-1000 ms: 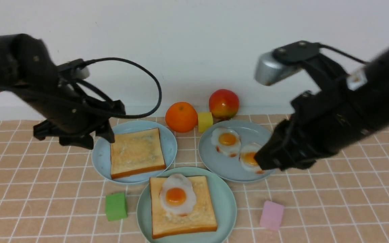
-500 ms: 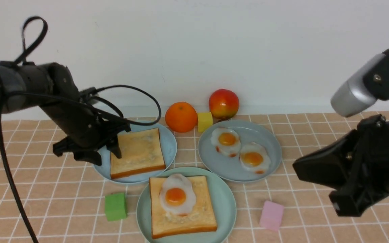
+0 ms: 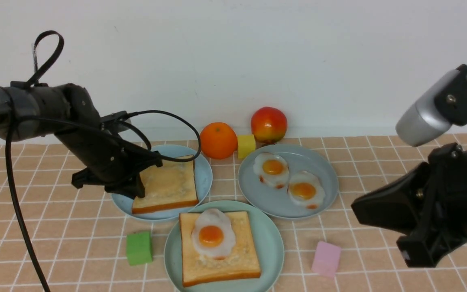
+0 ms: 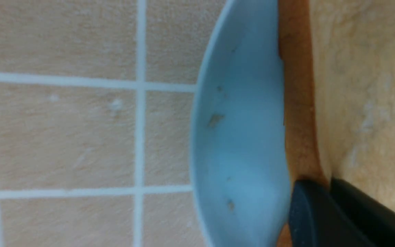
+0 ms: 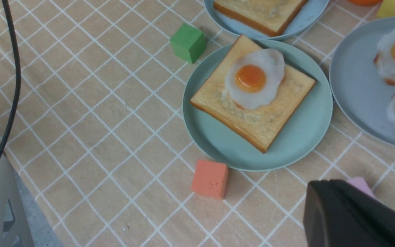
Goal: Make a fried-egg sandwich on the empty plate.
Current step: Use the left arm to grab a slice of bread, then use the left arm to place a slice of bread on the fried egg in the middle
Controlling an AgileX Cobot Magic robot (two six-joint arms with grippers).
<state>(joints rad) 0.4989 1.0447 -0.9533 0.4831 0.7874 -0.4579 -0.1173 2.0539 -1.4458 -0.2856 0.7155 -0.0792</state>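
Observation:
The mint-green plate (image 3: pixel 272 243) at the front centre holds a toast slice (image 3: pixel 237 261) with a fried egg (image 3: pixel 212 237) on top; it also shows in the right wrist view (image 5: pixel 300 137). A second toast slice (image 3: pixel 170 184) lies on the sky-blue plate (image 3: pixel 203 172). My left gripper (image 3: pixel 138 192) is down at that slice's left edge. In the left wrist view its dark fingers (image 4: pixel 321 206) touch the orange crust (image 4: pixel 297 103); their grip is unclear. My right gripper (image 3: pixel 357 209) hovers at the right, fingers together, empty.
The grey-blue plate (image 3: pixel 326 170) holds two more fried eggs (image 3: pixel 273 168). An orange (image 3: pixel 217 140), a red fruit (image 3: pixel 268 124) and a yellow cube (image 3: pixel 246 146) stand at the back. A green cube (image 3: pixel 139 247), a pink cube (image 3: pixel 326 258) and a salmon cube (image 5: pixel 210 178) lie near the front.
My left gripper came down and forward to the left edge of the toast on the sky-blue plate. My right arm drew back right from the egg plate, then held still.

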